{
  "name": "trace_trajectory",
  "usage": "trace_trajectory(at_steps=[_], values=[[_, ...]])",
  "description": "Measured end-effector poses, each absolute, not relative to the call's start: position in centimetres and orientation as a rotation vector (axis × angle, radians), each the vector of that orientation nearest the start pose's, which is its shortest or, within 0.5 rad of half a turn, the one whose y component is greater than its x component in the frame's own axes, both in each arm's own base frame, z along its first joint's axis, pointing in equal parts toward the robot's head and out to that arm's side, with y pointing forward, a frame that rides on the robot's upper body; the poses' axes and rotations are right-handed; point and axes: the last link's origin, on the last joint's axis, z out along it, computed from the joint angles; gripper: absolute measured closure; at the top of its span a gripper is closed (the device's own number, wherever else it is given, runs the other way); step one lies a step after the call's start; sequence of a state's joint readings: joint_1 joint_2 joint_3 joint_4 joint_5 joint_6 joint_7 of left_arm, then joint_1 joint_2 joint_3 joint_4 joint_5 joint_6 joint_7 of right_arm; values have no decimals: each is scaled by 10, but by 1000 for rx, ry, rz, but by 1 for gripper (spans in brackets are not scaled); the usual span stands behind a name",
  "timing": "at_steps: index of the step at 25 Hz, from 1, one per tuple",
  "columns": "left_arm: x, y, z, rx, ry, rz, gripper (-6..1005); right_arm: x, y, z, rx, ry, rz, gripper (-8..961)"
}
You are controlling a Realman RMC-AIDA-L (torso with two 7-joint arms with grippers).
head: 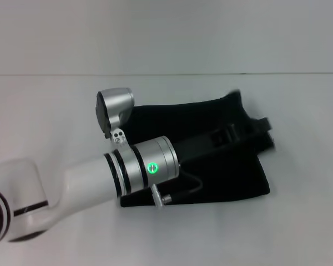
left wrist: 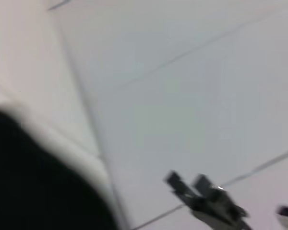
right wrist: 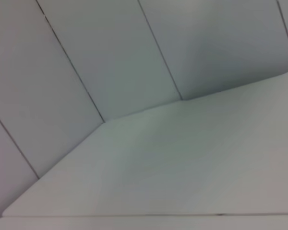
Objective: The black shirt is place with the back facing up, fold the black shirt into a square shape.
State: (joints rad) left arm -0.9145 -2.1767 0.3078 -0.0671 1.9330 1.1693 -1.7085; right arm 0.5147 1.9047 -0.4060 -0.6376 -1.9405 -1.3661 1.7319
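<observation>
One arm, the left, reaches across the white counter (head: 299, 233), its end effector (head: 255, 133) over the far right part of the folded black shirt (head: 233, 177), too dark against the cloth to tell if it grips; the right stays unseen.

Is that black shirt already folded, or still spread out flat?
Folded. The black shirt lies as a compact, roughly rectangular bundle on the white table, no sleeves sticking out. The left gripper reaches over it.
</observation>
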Motion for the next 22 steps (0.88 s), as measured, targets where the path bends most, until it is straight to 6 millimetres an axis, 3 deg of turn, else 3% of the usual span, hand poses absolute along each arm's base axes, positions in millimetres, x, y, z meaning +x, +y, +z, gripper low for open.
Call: trace_trajectory(at_steps=[1, 4, 8, 10, 11, 15, 21, 22], values=[[-141, 345, -135, -2390, -1683, -1311, 898, 323, 373, 120, -2108, 1080, 787, 55], [-137, 341, -130, -2425, -1642, -1373, 821, 320, 377, 118, -2113, 1108, 773, 55], [-138, 336, -105, -2473, -1519, -1555, 692, 315, 388, 114, -2121, 1207, 710, 55], [-141, 336, -96, -2471, -1481, -1595, 529, 310, 394, 112, -2129, 1255, 682, 54], [-152, 338, -76, -2450, -1392, -1648, 448, 307, 398, 111, -2134, 1279, 670, 54], [-186, 348, -46, -2365, -1288, -1569, 354, 289, 411, 96, -2185, 1394, 564, 55], [-234, 360, -3, -2223, -1197, -1395, 213, 270, 422, 45, -2258, 1447, 420, 55], [-241, 362, 5, -2212, -1180, -1364, 202, 270, 422, 45, -2258, 1447, 420, 56]])
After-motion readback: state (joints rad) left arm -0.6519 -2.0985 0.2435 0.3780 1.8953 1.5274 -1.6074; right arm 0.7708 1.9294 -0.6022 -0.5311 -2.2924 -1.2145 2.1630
